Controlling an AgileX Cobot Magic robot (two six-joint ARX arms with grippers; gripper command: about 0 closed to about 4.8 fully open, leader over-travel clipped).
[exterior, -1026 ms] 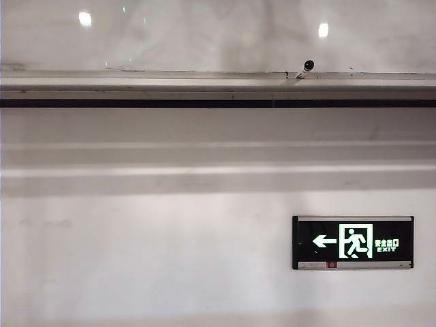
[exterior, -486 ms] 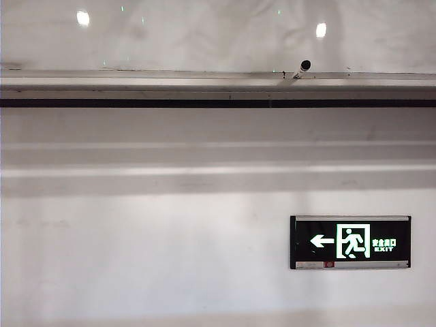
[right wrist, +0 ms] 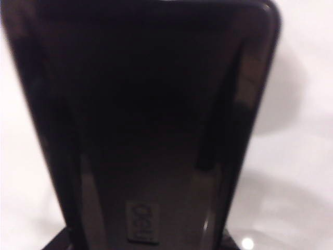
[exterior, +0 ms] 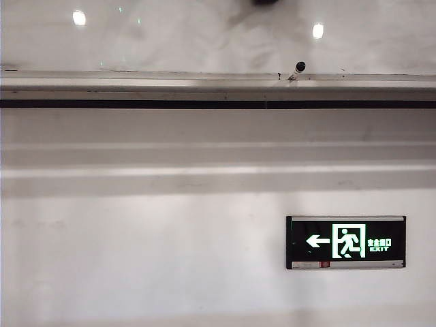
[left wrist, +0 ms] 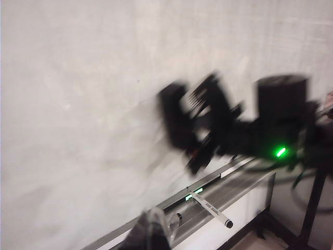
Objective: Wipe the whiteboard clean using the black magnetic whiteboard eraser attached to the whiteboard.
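Observation:
The whiteboard (exterior: pixel 204 37) (left wrist: pixel 78 104) is a glossy white panel with faint grey smears. The black magnetic whiteboard eraser (right wrist: pixel 151 114) fills the right wrist view, seated between my right gripper's dark fingers (right wrist: pixel 60 240). In the left wrist view my right gripper (left wrist: pixel 195 122) shows as a blurred dark mass, pressing the black eraser (left wrist: pixel 174 117) against the board above the tray rail. A dark bit of it pokes into the exterior view's top edge. My left gripper (left wrist: pixel 153 234) is shut and empty, low beside the rail.
A silver tray rail (exterior: pixel 136 76) (left wrist: pixel 234 185) runs along the board's lower edge. A white marker with a black cap (exterior: pixel 297 69) (left wrist: pixel 210 208) lies on it. Below is a matte wall with a lit exit sign (exterior: pixel 345 242). A black stand leg (left wrist: pixel 312 203) is beside the board.
A dark shape has come into the top edge of the exterior view above the marker. The whole exterior picture has drifted slightly left. The marker stays on the rail.

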